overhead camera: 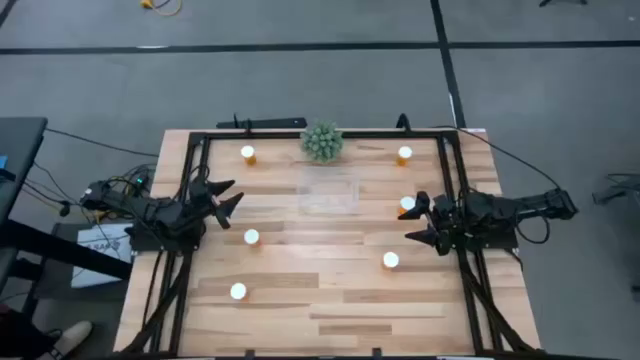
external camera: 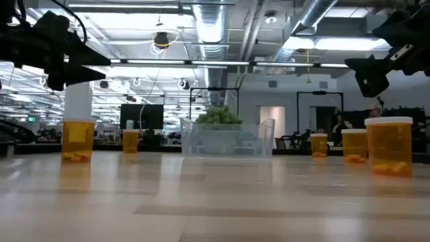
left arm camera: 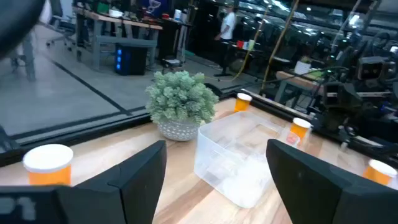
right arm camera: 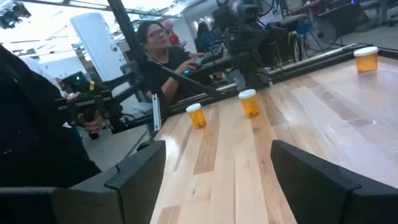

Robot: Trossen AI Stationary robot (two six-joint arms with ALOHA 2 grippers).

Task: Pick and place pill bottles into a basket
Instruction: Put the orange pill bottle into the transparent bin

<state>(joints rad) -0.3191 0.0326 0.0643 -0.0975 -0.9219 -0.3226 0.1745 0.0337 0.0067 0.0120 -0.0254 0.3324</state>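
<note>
Right wrist view alone, seated person [right arm camera: 163,53], possibly typing

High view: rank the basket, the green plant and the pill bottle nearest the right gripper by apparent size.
1. basket, largest footprint, faint against the wood.
2. green plant, clearly smaller than the basket.
3. pill bottle, next to the open right gripper, mostly its white cap showing, smallest.

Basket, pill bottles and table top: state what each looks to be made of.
Basket: clear, glossy plastic, apparently; the wood shows through its walls.
Pill bottles: translucent orange plastic, white caps likely plastic too; contents show through.
Table top: light wood strips, by the visible grain and seams, smooth finish.
</note>
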